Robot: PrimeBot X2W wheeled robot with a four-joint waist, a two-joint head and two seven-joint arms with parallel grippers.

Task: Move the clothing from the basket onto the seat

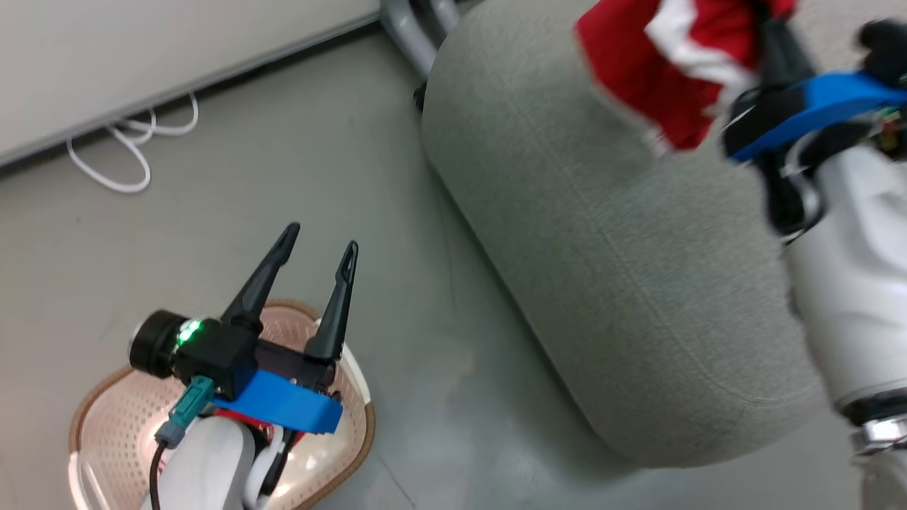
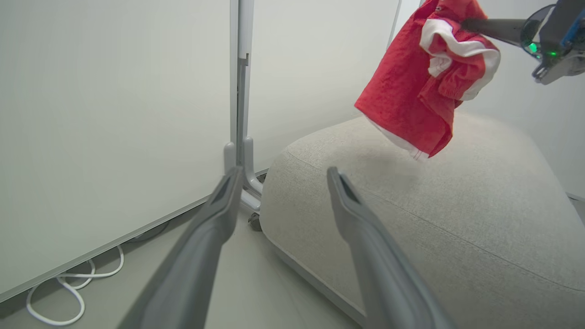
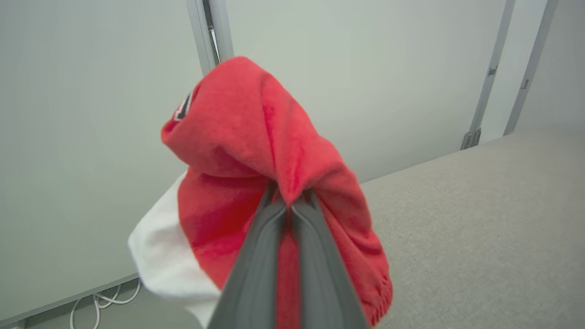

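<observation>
Our right gripper (image 3: 290,202) has its fingers pressed together on a fold of the red garment (image 3: 256,137), which hangs bunched from them above the seat (image 2: 457,219). In the left wrist view the garment's white-banded lower hem dangles just over the seat's top, close to the rounded edge that faces the wall, with a soft shadow beneath it. White stripes cross the cloth near the grip. A small black-and-white emblem (image 3: 183,107) sits high on the fabric, too small and folded for us to read.

Our left gripper (image 1: 320,239) has its fingers spread and holds nothing. It sits over the far rim of the basket (image 1: 120,425), which stands on the floor (image 1: 354,177) at the lower left of the head view. A sliver of red cloth (image 1: 255,427) shows inside the basket under our left wrist.

A band of bare floor lies between the basket and the seat's long side, where a stitched seam runs along the rounded edge. Beyond that, the pale wall panel (image 1: 142,57) meets the floor, with loops of white cable (image 1: 127,156) lying along its base. A grey metal post (image 2: 240,91) stands with its foot just beside the seat's corner.
</observation>
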